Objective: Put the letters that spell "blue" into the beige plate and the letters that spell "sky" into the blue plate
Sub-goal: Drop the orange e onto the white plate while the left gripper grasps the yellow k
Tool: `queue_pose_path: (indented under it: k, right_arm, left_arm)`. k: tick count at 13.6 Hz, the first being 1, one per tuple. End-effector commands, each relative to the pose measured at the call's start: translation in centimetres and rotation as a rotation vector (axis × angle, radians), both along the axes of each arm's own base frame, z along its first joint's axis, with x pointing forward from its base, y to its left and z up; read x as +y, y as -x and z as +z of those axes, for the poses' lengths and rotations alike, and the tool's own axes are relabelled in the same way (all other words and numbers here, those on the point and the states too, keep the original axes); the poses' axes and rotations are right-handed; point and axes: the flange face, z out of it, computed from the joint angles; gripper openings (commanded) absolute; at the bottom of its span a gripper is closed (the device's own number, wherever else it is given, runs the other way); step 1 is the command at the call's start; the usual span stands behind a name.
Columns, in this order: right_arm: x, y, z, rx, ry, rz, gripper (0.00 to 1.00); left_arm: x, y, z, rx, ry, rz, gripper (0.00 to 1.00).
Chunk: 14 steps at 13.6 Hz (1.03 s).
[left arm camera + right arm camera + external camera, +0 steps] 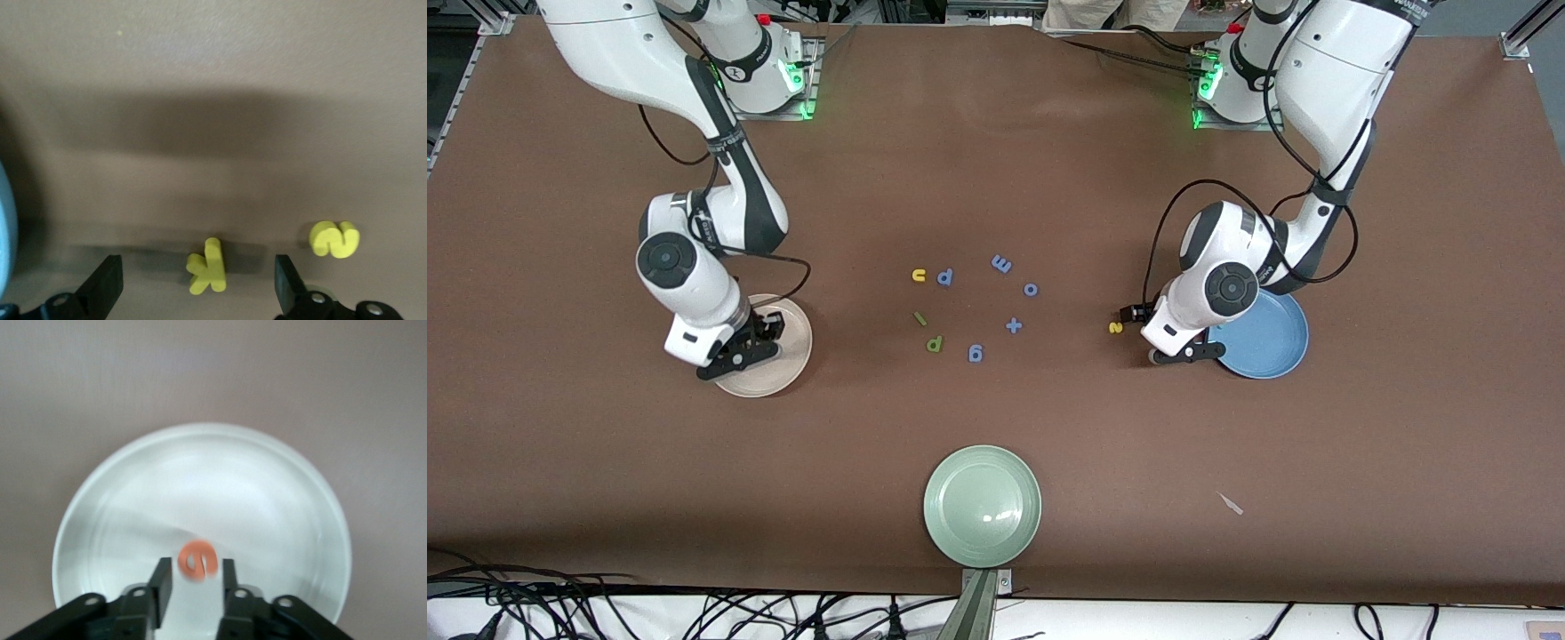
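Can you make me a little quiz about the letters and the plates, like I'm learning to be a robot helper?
1. True or false: the yellow k already lies in the blue plate.
2. Which letter is at the right gripper, over the beige plate? A) orange e B) yellow u C) teal y
3. Fill in: the left gripper hovers over the yellow k with its fingers ____.

Key: 1 false; 2 A; 3 open.

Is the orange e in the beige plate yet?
Cannot tell: orange e shows over the beige plate, between the right tool's fingers.
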Motion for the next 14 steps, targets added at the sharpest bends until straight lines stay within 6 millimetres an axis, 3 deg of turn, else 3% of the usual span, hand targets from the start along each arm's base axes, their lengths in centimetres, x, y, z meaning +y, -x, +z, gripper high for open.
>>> queue_pose_path:
  k: [1,2,5,10,12,14]
  right_arm:
    - [0.4,1.4,3.0,0.000,-0.019,-0.013,0.87]
    - [1.2,1.1,3.9,-0.001,-0.024,-0.050,0.87]
    - [7.9,1.9,5.6,0.041,-0.049,-0.173,0.87]
    - [17.9,7.2,4.9,0.075,-0.097,-0.420,0.89]
    - [20.8,9.7,4.3,0.086,-0.107,-0.477,0.89]
    - [22.1,12.0,3.0,0.085,-0.125,-0.519,0.89]
  left_arm:
    - [0.4,0.6,1.3,-0.019,0.002,0.003,0.89]
    - [0.3,0.7,1.3,-0.019,0.003,0.001,0.75]
    - [0.3,0.7,1.2,-0.017,0.003,0.001,0.31]
    - [0.3,0.6,0.9,-0.013,0.003,0.000,0.16]
    - [0.6,0.3,1.8,-0.009,0.000,0.003,0.09]
    - [1.3,-0.8,4.3,0.028,-0.018,0.005,0.08]
